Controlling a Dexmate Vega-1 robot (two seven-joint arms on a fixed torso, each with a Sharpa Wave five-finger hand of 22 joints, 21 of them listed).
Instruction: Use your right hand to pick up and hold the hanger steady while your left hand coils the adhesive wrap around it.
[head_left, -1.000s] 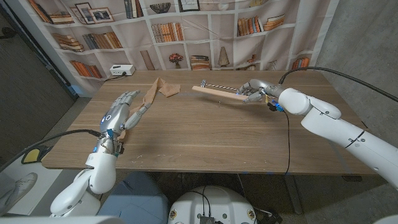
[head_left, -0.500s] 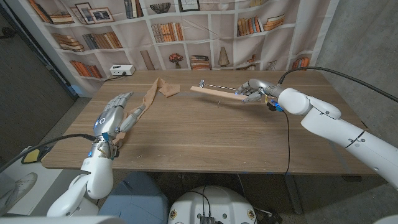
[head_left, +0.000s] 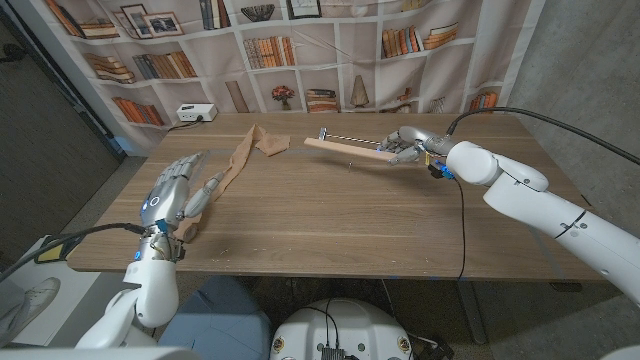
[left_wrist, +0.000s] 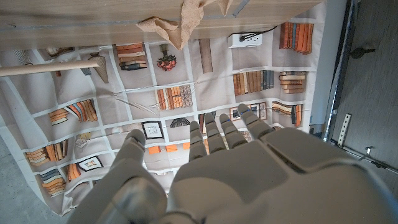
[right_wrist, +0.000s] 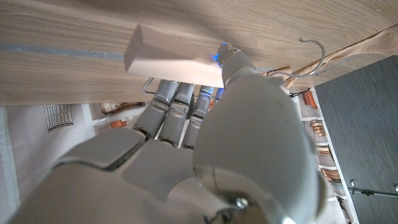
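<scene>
The left hand (head_left: 172, 193) hovers over the near-left part of the wooden table (head_left: 330, 230), fingers spread and holding nothing. The adhesive wrap (head_left: 243, 152), a tan strip, trails from beside that hand's thumb toward the table's far edge, ending in a crumpled bunch; whether the thumb touches its near end cannot be told from the head view. In the left wrist view the wrap (left_wrist: 183, 18) lies well clear of the extended fingers (left_wrist: 217, 134), none of them around it.

Farther back, right of the table's centre, the right hand (head_left: 408, 145) grips one end of the wooden hanger (head_left: 345, 148), fingers closed around the bar. The right wrist view confirms fingers (right_wrist: 175, 102) wrapped under the bar (right_wrist: 171, 56), with the metal hook (right_wrist: 309, 56) near the wrap's far bunch.

Assessment: the step in hand is securing the wrap with the left hand. To do it well, pinch the near end cleanly (a loose end would slip) before carrying it to the bar, while the right hand holds the hanger level and motionless.
</scene>
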